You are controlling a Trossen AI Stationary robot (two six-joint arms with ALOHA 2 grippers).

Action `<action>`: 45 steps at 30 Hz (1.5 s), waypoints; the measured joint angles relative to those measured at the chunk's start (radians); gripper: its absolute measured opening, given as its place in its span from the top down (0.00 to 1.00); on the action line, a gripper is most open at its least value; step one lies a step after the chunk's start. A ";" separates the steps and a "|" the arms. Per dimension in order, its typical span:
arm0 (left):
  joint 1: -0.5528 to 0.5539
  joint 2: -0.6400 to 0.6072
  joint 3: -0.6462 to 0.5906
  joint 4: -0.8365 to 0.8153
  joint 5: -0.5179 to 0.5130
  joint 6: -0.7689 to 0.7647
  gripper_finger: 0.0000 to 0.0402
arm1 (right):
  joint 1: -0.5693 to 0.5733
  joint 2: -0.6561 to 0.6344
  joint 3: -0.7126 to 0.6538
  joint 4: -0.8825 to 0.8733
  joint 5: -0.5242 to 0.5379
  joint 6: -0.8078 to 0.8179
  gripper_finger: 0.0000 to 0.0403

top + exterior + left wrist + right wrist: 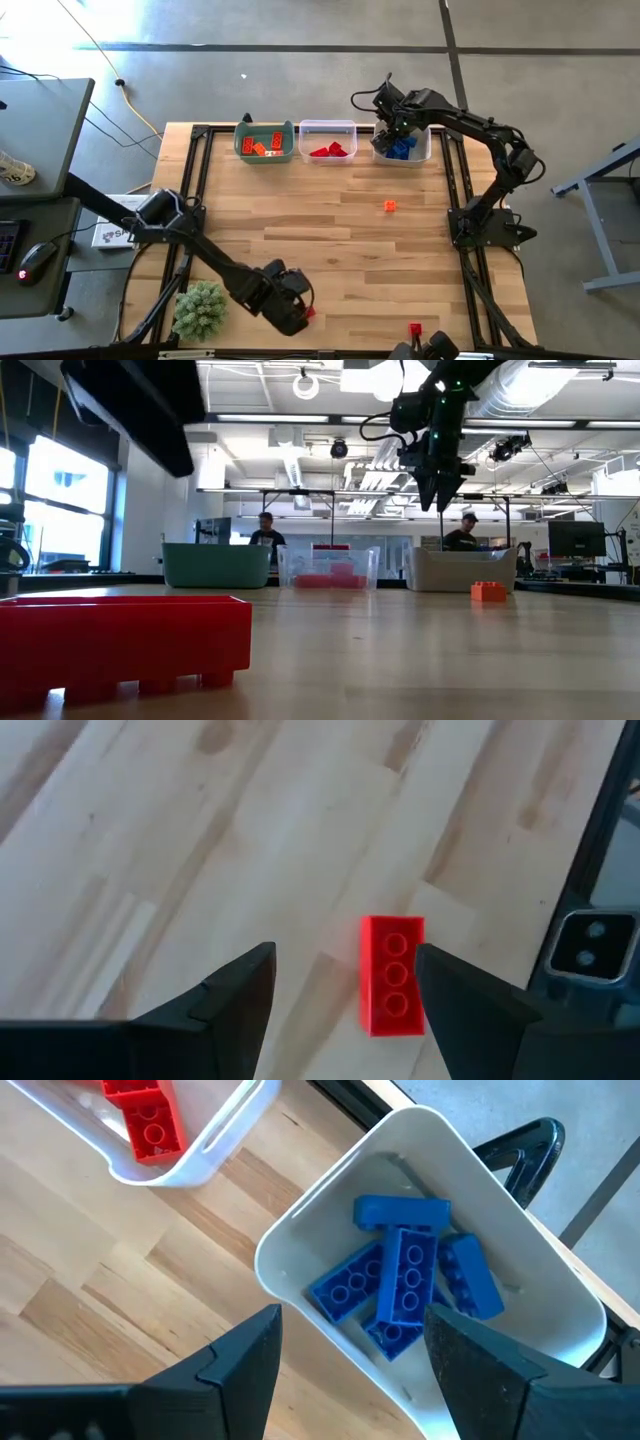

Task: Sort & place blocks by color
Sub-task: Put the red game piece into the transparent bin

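A red block [393,975] lies flat on the wooden table near its front edge, studs down; it also shows large in the low view [120,640]. My left gripper [345,955] hangs open above it, the block below the gap and closer to one finger [470,1010]. My right gripper [352,1320] is open and holds nothing above the white bin [290,1230], where several blue blocks [405,1285] lie. A second red block [415,329] sits at the front edge. An orange block [390,206] rests right of the middle.
Three bins line the far edge: a green one [265,142] with orange blocks, a clear one [328,143] with red blocks, and the white one [402,146]. A green spiky ball [200,308] sits at the front left. People sit in the room beyond.
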 joint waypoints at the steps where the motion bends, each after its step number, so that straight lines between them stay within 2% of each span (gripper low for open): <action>1: -0.008 0.010 0.000 0.013 -0.009 0.003 0.43 | 0.000 0.000 0.000 -0.001 0.000 0.000 0.43; 11: -0.060 0.089 0.001 0.164 -0.022 -0.013 0.43 | 0.008 0.001 0.000 -0.029 -0.020 0.000 0.43; 28: -0.061 0.163 -0.001 0.186 -0.039 -0.011 0.43 | 0.071 0.001 0.000 -0.030 -0.023 0.000 0.43; 45: -0.061 0.182 0.000 0.185 -0.067 0.005 0.43 | 0.077 0.001 0.000 -0.029 -0.036 0.000 0.43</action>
